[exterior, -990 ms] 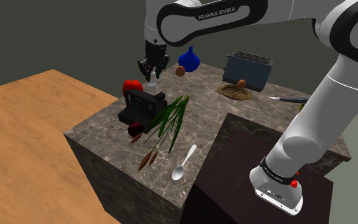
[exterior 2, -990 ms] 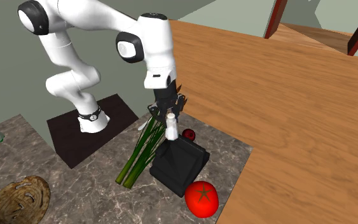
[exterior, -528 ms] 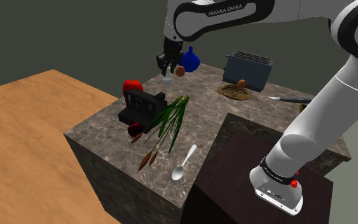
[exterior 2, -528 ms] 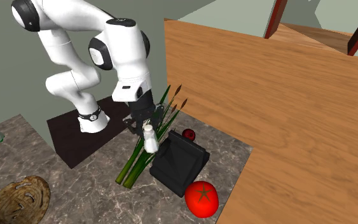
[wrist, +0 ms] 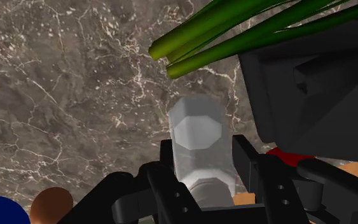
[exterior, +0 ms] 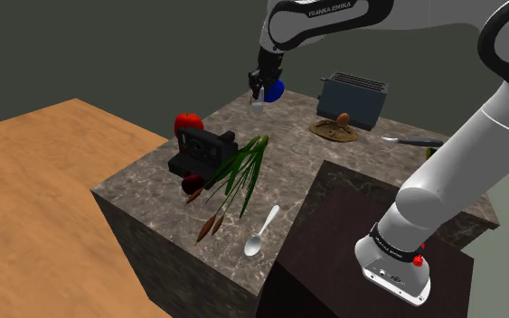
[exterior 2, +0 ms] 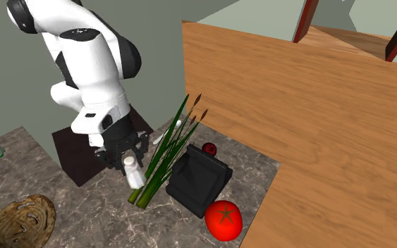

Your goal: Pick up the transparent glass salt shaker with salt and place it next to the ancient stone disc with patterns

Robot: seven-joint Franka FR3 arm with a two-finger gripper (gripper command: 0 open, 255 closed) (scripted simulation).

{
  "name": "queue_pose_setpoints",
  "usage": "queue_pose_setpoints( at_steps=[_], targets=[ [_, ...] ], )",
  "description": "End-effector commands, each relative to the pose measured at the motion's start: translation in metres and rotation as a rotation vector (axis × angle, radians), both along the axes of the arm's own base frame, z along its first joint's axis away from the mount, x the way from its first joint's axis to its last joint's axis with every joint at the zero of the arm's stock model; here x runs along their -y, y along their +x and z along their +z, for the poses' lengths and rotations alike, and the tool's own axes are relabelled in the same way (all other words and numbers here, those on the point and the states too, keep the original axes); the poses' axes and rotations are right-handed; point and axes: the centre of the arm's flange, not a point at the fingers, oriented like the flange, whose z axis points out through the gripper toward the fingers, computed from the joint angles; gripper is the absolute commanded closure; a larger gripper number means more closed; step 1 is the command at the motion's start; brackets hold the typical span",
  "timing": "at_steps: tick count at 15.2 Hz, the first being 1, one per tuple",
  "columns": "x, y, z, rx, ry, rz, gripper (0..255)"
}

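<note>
The hand clasps the pale salt shaker above the table, mid-carry; next, a move to lower it beside the stone disc.

The white arm climbs steeply, bends high and stretches its forearm level across the surface toward the edge far from the shoulder camera. The wrist turns down; the black gripper points downward, its fingers clamped on the salt shaker, lifted off the surface
</note>
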Motion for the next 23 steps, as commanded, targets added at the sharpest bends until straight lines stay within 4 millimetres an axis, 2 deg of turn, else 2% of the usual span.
queue_pose_setpoints(
  at_steps=[1, 23],
  targets=[
    [0.025, -0.003, -0.001, 0.0, 0.0, 0.002, 255],
    [0.316, -0.007, -0.001, 0.0, 0.0, 0.002, 255]
  ],
)
